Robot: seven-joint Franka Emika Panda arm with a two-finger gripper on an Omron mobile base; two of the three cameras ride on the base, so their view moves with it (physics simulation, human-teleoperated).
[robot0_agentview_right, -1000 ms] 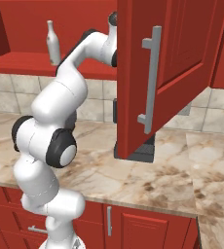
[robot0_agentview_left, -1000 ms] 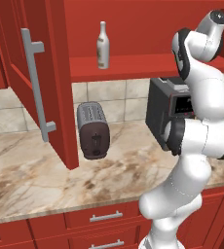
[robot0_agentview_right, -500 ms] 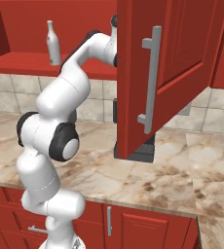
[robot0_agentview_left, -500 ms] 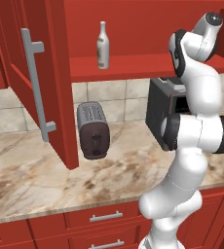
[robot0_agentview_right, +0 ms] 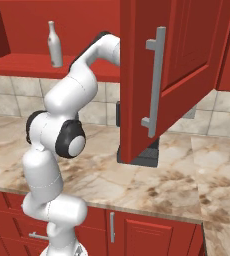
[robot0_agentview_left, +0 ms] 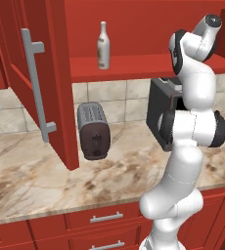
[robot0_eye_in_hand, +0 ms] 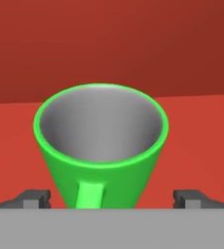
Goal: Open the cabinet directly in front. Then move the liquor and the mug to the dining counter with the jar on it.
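Observation:
The red cabinet stands open, its left door [robot0_agentview_left: 41, 73] and right door [robot0_agentview_right: 182, 60] swung out toward me. On its shelf [robot0_agentview_left: 134, 66] the pale liquor bottle [robot0_agentview_left: 103, 46] [robot0_agentview_right: 54, 45] stands upright at the left. In the hand view, the green mug [robot0_eye_in_hand: 102, 146] stands upright on the red shelf floor with its handle facing the camera. My gripper [robot0_eye_in_hand: 111, 199] is open, and one fingertip [robot0_eye_in_hand: 36, 198] sits on either side of the mug's base, not touching it. The arm reaches up into the cabinet behind the right door. The dining counter and the jar are out of view.
A dark toaster [robot0_agentview_left: 92, 129] stands on the marbled kitchen counter [robot0_agentview_left: 36, 176] under the shelf. A black boxy appliance [robot0_agentview_left: 158, 117] [robot0_agentview_right: 142, 155] sits behind the arm. Both open doors jut out over the counter beside the arm. Red drawers [robot0_agentview_left: 100, 219] run below.
The arm has straightened and risen slightly toward the shelf. The bottle and the cabinet doors have not moved.

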